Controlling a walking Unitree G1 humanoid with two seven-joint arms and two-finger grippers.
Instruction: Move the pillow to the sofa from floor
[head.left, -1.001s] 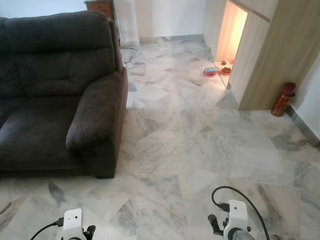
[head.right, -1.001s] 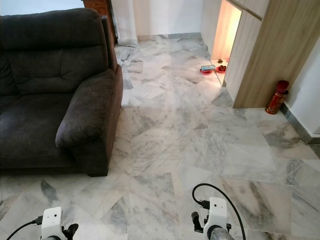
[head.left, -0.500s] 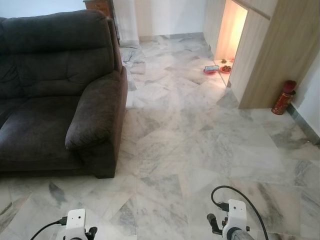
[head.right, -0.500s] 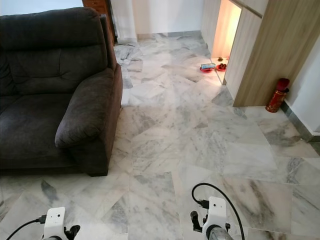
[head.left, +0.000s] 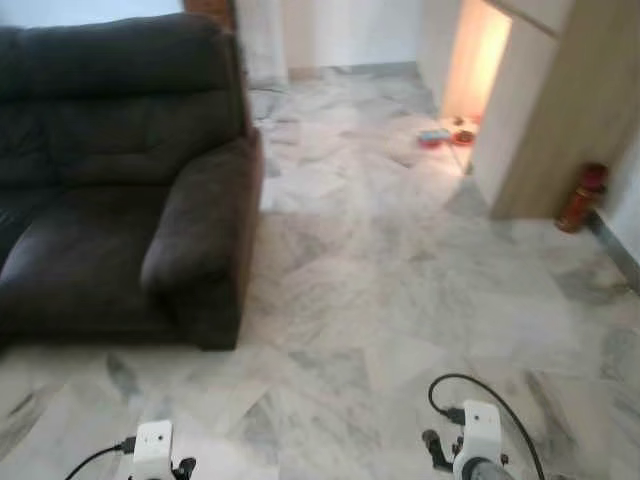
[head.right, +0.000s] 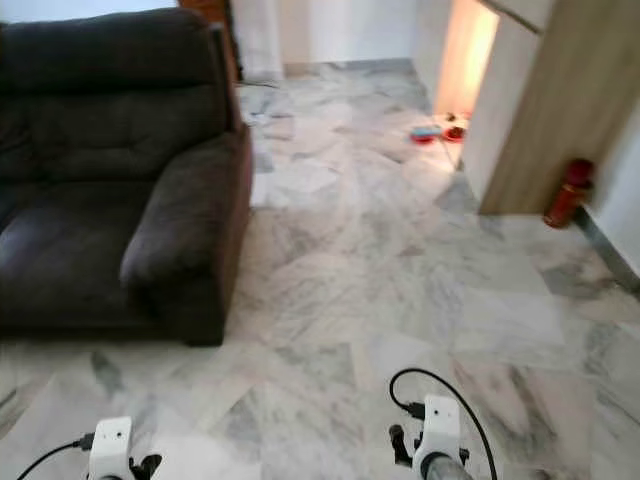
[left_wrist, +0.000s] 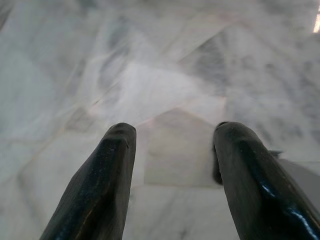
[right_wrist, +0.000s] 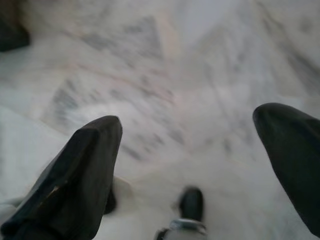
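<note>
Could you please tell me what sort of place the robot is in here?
Most likely a home living room: a dark sofa stands on a marble tile floor, with a wooden cabinet and a red fire extinguisher by the wall.

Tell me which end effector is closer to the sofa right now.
Left. The left end effector hangs low over the marble floor, just in front of the sofa. The right end effector hangs further to the robot's right, away from it.

Dark brown upholstered fabric sofa (head.left: 110, 190) | stands upright on the pale grey-veined marble floor, at the robot's front left | padded backrest, empty seat cushion, rounded armrest on its near right end | picture slightly blurred
</note>
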